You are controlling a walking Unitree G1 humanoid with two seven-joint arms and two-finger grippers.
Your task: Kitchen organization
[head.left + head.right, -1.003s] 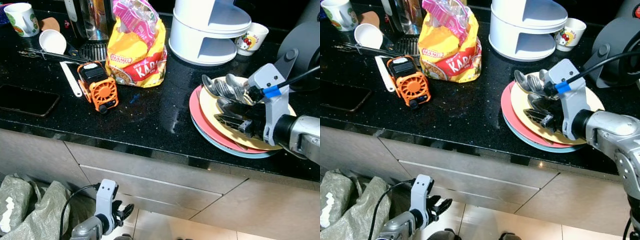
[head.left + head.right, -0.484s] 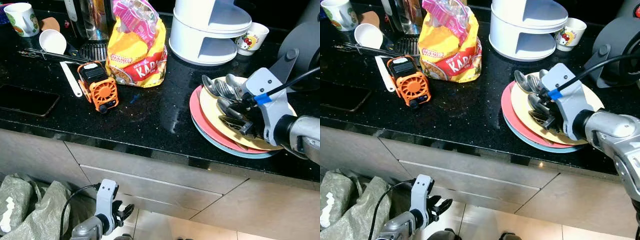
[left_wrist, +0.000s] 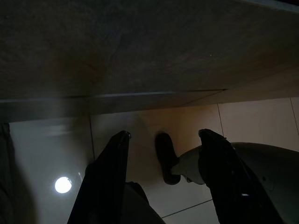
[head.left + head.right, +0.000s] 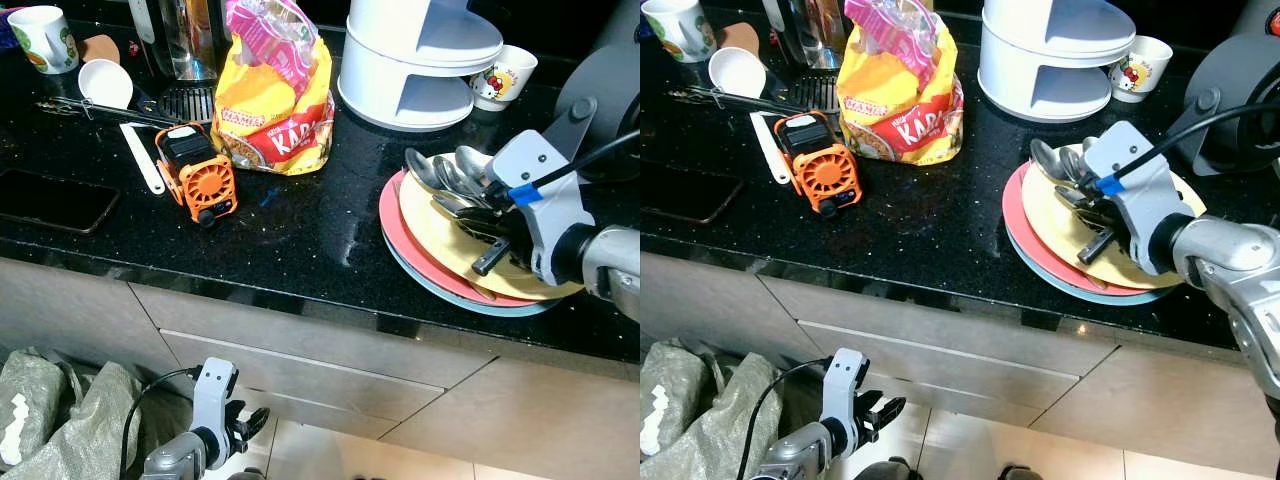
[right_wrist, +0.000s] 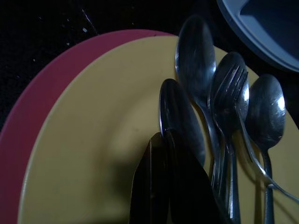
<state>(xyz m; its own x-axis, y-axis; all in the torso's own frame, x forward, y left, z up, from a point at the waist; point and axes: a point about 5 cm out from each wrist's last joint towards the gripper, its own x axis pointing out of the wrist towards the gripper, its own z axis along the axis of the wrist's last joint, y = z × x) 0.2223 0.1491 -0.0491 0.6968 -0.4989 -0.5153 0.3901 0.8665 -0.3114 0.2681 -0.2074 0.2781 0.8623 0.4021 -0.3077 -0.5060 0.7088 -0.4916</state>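
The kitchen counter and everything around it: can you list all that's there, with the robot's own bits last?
Plates: three stacked, yellow on pink on blue, counter's right.
Cutlery: several steel spoons and a fork, on the yellow plate.
Snack bag: one, yellow and pink, counter middle.
Tiered stand: one, white, back.
Cartoon cup: one, white, beside the stand.
Portable fan: one, orange and black, left of the bag.
Phone: one, black, far left.
Mug: one, white with print, back left.
Measuring scoop: one, white, near the mug.
Sack: one, greenish, on the floor.
Right claw: shut, over the plates.
Left claw: open, low by the drawers.
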